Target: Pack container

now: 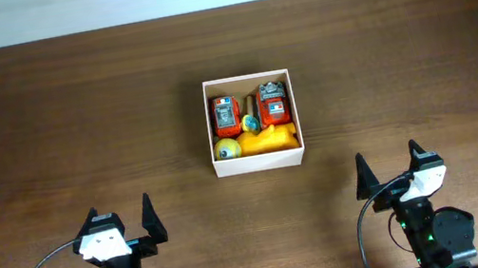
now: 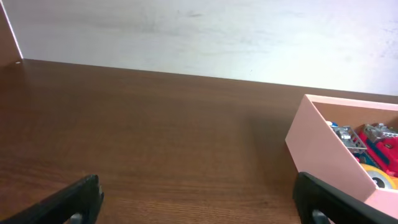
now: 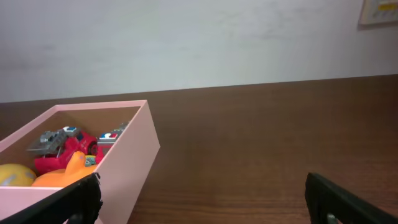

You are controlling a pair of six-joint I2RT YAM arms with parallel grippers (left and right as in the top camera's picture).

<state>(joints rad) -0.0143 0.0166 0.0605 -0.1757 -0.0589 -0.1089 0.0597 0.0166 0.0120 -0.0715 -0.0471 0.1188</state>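
Container (image 1: pixel 259 162), holding toys (image 1: pixel 269 141), stands on the table (image 1: pixel 72 112). Left gripper (image 1: pixel 119 215) is near-left of the container, well apart, jaws wide. Right gripper (image 1: pixel 388 160) is near-right of it, well apart, jaws wide.

Matt thin-walled card container (image 1: pixel 259 162), smooth wood-grain table (image 1: pixel 72 112), glossy plastic toys (image 1: pixel 269 140)

Dark brown wood-grain table (image 1: pixel 44 117), evenly lit. Behind it — a plain pale wall (image 2: pixel 205 37) with one small sign (image 3: pixel 379 11).
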